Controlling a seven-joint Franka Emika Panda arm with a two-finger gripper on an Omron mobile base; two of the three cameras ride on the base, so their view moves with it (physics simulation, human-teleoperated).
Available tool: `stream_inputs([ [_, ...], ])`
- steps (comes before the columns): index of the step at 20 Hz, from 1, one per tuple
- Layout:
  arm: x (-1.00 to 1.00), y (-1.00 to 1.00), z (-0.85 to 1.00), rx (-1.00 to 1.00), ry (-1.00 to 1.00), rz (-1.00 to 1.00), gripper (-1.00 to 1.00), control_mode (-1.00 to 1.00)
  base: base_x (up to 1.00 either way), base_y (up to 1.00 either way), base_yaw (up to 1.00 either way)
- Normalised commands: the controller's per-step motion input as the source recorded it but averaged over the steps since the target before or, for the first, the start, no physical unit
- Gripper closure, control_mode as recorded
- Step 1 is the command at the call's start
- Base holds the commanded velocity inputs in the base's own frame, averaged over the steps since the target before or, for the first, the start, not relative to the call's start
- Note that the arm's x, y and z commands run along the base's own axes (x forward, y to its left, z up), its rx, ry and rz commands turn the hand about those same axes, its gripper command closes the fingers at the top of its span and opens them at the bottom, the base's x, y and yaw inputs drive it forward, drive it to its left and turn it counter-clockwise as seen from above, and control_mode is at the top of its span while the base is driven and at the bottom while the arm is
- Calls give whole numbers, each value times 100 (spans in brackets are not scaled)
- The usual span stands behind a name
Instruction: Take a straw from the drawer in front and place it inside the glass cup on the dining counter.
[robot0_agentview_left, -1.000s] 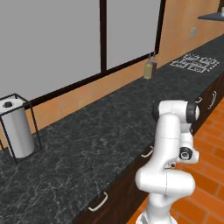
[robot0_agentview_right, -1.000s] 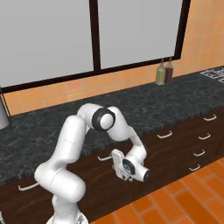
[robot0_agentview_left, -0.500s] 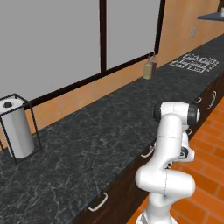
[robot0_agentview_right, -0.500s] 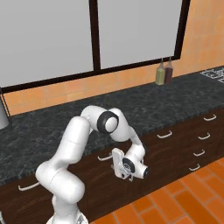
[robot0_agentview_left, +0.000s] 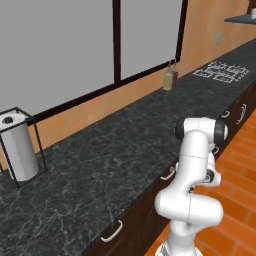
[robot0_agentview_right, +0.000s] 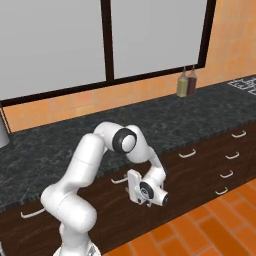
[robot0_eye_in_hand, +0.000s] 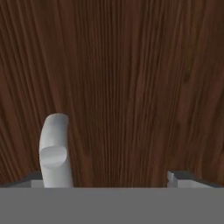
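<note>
the wide dark brown wooden drawer (robot0_eye_in_hand: 131, 87) was shut, the gripper (robot0_agentview_right: 134, 187) spread open at its small curved silver handle (robot0_eye_in_hand: 54, 153). rigid handle, likely slippery; best grasped mid-span.

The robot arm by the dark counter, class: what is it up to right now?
The white arm has lowered its gripper in front of the drawer under the black granite counter. The hand view shows the dark wood drawer front close up, with its silver handle beside the left fingertip. The jaws are wide open and hold nothing; the drawer is shut.
</note>
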Motion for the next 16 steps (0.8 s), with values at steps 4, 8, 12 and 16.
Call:
stream_inputs([
  [4,39,46,-26,5,0,-1,100,-100,0,0,0],
  [8,35,33,-21,3,0,0,100,-100,0,0,0],
  [12,25,18,-21,1,0,0,100,-100,0,0,0],
  [16,-4,3,-20,0,3,2,100,-100,0,0,0],
])
